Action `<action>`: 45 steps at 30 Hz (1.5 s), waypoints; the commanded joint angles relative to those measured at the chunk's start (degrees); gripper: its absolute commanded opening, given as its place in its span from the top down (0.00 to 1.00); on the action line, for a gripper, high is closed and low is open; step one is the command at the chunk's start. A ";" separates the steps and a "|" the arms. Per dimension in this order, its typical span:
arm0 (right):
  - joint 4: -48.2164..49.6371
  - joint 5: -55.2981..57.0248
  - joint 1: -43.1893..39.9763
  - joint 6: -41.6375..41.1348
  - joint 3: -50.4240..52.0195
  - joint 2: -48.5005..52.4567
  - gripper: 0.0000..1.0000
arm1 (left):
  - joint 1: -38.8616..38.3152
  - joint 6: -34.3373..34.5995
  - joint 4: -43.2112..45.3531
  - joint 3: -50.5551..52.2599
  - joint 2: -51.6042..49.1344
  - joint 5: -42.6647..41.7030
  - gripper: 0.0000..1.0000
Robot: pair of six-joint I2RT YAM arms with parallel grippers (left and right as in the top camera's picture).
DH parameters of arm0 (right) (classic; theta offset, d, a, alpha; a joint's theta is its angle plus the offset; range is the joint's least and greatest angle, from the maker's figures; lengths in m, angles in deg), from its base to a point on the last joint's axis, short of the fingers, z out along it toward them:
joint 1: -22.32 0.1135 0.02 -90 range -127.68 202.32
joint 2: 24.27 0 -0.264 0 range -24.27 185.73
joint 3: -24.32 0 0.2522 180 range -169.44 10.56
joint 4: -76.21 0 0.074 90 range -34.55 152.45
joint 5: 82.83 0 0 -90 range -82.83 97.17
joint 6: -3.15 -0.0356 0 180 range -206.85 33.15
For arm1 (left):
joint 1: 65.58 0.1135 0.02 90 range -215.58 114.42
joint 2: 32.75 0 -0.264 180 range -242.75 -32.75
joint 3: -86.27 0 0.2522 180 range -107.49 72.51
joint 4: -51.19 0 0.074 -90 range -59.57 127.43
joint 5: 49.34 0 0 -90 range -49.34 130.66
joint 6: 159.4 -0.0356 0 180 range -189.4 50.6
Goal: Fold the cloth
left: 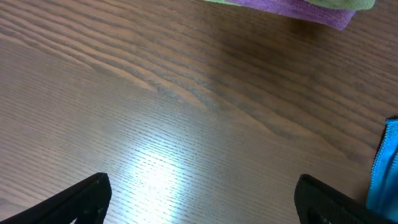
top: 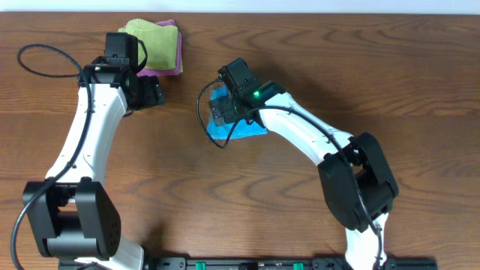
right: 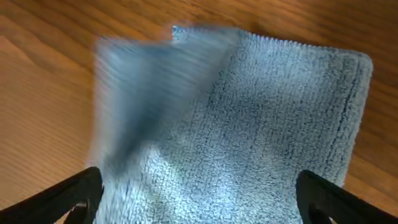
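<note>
Our right gripper [right: 205,200] has its fingers [right: 78,194] spread wide and closed on nothing. The cloth [right: 267,124] lies flat under and between them. Its 10 o'clock part is blurred in the wrist view, so we cannot tell whether a layer there is loose or lifted.

Our left gripper [left: 202,199] is spread just as wide over bare table [left: 155,112], with the cloth's edge at its 3 o'clock.

From overhead the cloth sits near the table's middle, partly hidden by the right gripper, with the left gripper at its 9 o'clock. A green cloth [top: 154,36] stacked on a pink cloth [top: 171,66] lies at its 10 o'clock, well apart.

We judge a fold is partly made. Next we need to pinch one edge and carry it squarely onto the opposite edge.
</note>
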 commanded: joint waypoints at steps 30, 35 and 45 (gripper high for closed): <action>-13.70 -8.63 -22.88 -3.72 -0.81 -1.64 0.01 | -16.39 -3.37 0.79 -0.09 -4.61 -22.69 0.04; -18.80 -8.61 -29.83 7.67 -0.63 -10.23 0.01 | -19.82 -3.06 3.28 -0.07 -4.74 -22.16 0.05; -16.11 -12.79 -39.43 15.54 20.59 -41.42 0.01 | -27.96 13.86 3.32 -0.07 -7.78 -15.47 0.05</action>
